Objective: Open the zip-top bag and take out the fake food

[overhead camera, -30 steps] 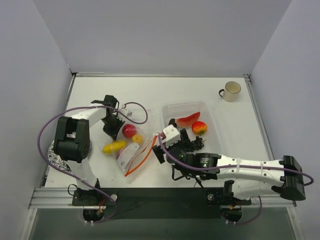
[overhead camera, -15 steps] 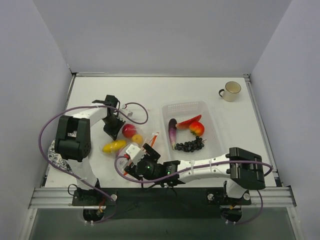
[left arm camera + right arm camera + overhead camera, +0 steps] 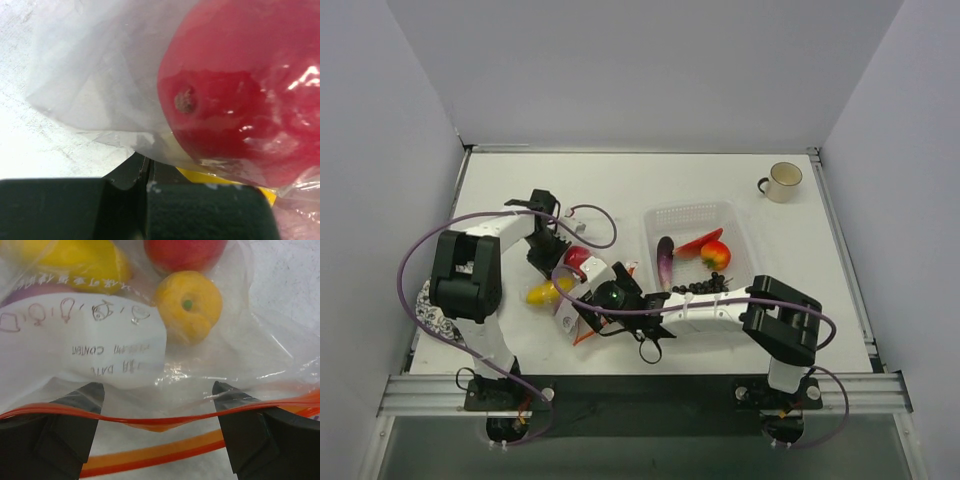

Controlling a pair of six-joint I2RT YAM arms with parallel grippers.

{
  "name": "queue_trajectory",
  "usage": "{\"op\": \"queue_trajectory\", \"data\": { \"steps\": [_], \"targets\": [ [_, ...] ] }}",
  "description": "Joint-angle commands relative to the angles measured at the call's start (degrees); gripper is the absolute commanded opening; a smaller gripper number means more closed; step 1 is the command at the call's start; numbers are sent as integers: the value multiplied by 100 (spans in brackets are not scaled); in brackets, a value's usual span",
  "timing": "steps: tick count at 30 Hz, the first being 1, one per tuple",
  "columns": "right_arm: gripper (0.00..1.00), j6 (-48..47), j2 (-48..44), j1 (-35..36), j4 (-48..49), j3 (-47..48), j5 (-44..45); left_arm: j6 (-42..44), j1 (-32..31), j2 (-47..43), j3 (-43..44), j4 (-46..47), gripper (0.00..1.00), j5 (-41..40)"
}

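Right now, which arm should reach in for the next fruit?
Right. The right gripper is open at the orange mouth of the zip-top bag, facing the round yellow fruit just inside. The left gripper is shut on the bag's opposite end, seemingly anchoring it.

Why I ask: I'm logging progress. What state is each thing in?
Bag: mouth open, fruit inside.
Left gripper: shut on bag.
Right gripper: open at the bag's mouth.
Basket: upright, partly filled.
Mug: upright.
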Motion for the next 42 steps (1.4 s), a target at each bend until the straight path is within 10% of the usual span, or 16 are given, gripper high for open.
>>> {"op": "queue_trajectory", "data": {
  "steps": [1,20,26,30,42],
  "targets": [
    [99,-146,223,-135,408,423,0,112,-31,-51,-35,178,0,29],
    [96,-842,1841,-653,796,1707,265,727,-13,-191,-228,-279,0,205],
    [64,-543,1543,-636,779,1277,-96,692,13,-147,-246,-210,0,196],
    [10,-429,762,-452,796,767,182,640,83,-60,-342,-51,0,56],
    [8,-323,-2569,287,-443,-435,1528,438,329,-147,273,-446,0,38]
  ]
}}
